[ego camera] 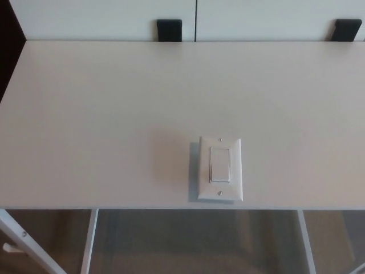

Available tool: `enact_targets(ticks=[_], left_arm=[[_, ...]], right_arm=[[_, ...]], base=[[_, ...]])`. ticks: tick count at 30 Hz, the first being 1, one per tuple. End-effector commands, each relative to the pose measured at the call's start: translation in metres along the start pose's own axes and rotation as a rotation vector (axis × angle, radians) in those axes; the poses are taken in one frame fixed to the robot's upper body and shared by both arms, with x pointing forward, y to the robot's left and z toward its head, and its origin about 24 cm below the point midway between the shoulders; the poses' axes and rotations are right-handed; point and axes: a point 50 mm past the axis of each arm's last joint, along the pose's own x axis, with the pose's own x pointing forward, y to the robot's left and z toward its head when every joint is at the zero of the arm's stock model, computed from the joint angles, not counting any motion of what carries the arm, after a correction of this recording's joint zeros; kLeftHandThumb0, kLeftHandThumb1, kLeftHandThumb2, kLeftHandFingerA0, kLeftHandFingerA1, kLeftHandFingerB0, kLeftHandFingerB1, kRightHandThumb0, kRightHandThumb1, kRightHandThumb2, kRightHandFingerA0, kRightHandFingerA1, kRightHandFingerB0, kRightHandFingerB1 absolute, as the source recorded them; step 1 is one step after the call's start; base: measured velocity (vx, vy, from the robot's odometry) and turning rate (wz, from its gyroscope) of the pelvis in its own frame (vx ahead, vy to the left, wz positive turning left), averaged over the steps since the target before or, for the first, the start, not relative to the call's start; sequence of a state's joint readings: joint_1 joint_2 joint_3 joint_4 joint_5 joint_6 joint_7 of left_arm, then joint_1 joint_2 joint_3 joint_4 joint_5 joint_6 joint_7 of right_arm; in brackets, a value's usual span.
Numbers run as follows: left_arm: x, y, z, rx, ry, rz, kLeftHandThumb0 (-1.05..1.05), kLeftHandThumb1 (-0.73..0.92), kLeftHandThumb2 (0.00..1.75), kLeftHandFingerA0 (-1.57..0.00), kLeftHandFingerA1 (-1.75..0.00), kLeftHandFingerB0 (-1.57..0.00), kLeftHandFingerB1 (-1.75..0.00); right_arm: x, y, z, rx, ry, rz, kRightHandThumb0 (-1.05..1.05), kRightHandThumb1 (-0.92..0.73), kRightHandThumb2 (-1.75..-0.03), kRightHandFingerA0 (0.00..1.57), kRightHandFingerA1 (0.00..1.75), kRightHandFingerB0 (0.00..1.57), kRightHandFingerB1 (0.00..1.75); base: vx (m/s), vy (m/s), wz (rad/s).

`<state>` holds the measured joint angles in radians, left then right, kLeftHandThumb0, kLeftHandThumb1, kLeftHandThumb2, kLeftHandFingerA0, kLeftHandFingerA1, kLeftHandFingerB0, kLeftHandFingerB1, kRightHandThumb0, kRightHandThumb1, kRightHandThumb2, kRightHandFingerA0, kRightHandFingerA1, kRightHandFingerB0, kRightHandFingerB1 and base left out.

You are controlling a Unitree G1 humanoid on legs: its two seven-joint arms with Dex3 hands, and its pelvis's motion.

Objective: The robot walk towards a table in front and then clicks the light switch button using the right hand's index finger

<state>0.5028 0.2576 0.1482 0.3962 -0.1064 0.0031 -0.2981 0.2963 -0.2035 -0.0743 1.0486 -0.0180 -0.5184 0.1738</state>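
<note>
I have one view only, from the head camera, looking steeply down over the white table [85, 114], its near edge low in frame, floor beneath.

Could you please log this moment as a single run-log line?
phase: approach | light switch: near front edge of white table, untouched | left hand: not in view | right hand: not in view
</note>
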Motion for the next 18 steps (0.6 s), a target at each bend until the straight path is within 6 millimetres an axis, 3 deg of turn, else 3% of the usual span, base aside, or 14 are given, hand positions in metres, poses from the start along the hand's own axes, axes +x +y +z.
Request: enact_targets(ticks=[1,4,5,9,10,11,12,15,16,17,18], left_arm=[[0.0,0.005,-0.001,0.028,0.009,0.005,-0.35,0.65,0.59,-0.44,-0.45,-0.36,-0.38],[-0.001,0.005,-0.003,0.018,0.012,0.01,-0.35,0.65,0.59,-0.45,-0.46,-0.37,-0.38],[0.0,0.005,-0.003,0.015,0.011,0.013,-0.36,0.65,0.59,-0.42,-0.44,-0.37,-0.38],[0.001,0.005,0.003,0.022,-0.008,0.01,-0.39,0.64,0.58,-0.42,-0.44,-0.36,-0.38],[0.001,0.005,0.006,0.028,-0.019,0.004,-0.4,0.64,0.58,-0.41,-0.45,-0.35,-0.38],[0.002,0.004,0.007,0.031,-0.024,0.002,-0.4,0.64,0.58,-0.41,-0.45,-0.35,-0.38],[0.0,0.002,0.008,0.03,-0.022,-0.008,-0.4,0.65,0.58,-0.42,-0.45,-0.35,-0.37],[-0.001,0.001,0.009,0.052,-0.019,-0.022,-0.39,0.65,0.59,-0.41,-0.44,-0.33,-0.37],[0.0,0.001,0.009,0.054,-0.021,-0.023,-0.38,0.66,0.59,-0.41,-0.45,-0.32,-0.37],[0.0,0.001,0.009,0.056,-0.021,-0.023,-0.38,0.66,0.59,-0.41,-0.45,-0.32,-0.37],[0.0,0.002,0.011,0.054,-0.025,-0.022,-0.38,0.65,0.59,-0.4,-0.43,-0.32,-0.37]], right_arm=[[-0.002,-0.004,0.001,-0.03,-0.017,-0.004,-0.58,-0.59,-0.59,0.83,0.49,0.59,0.41],[-0.007,0.002,0.003,-0.029,-0.064,0.037,-0.63,-0.58,-0.58,0.83,0.48,0.61,0.4],[-0.01,0.007,0.008,-0.052,-0.116,0.059,-0.67,-0.48,-0.86,0.73,0.59,0.54,0.53],[-0.023,0.019,0.032,-0.1,-0.317,0.106,-0.65,-0.5,-0.86,0.65,0.58,0.51,0.53],[-0.029,0.021,0.042,-0.094,-0.38,0.113,-0.63,-0.62,-0.6,0.68,0.41,0.56,0.38],[-0.032,0.023,0.046,-0.091,-0.407,0.116,-0.63,-0.62,-0.6,0.68,0.41,0.56,0.38],[-0.047,0.024,0.062,-0.076,-0.505,0.133,-0.76,-0.59,-0.65,0.58,0.4,0.53,0.38],[-0.073,0.025,0.09,-0.044,-0.632,0.172,-0.76,-0.64,-0.62,0.46,0.35,0.46,0.34],[-0.079,0.025,0.098,-0.051,-0.662,0.174,-0.81,-0.57,-0.94,0.39,0.46,0.32,0.42],[-0.082,0.026,0.101,-0.053,-0.673,0.176,-0.81,-0.57,-0.94,0.39,0.46,0.32,0.42],[-0.09,0.026,0.112,-0.056,-0.707,0.183,-0.8,-0.63,-0.63,0.44,0.34,0.43,0.34]], base=[[0.0,0.0,0.0],[0.0,0.0,0.0],[0.0,0.0,0.0],[0.0,0.0,0.0],[0.0,0.0,0.0],[0.0,0.0,0.0],[0.0,0.0,0.0],[0.0,0.0,0.0],[0.0,0.0,0.0],[0.0,0.0,0.0],[0.0,0.0,0.0]])
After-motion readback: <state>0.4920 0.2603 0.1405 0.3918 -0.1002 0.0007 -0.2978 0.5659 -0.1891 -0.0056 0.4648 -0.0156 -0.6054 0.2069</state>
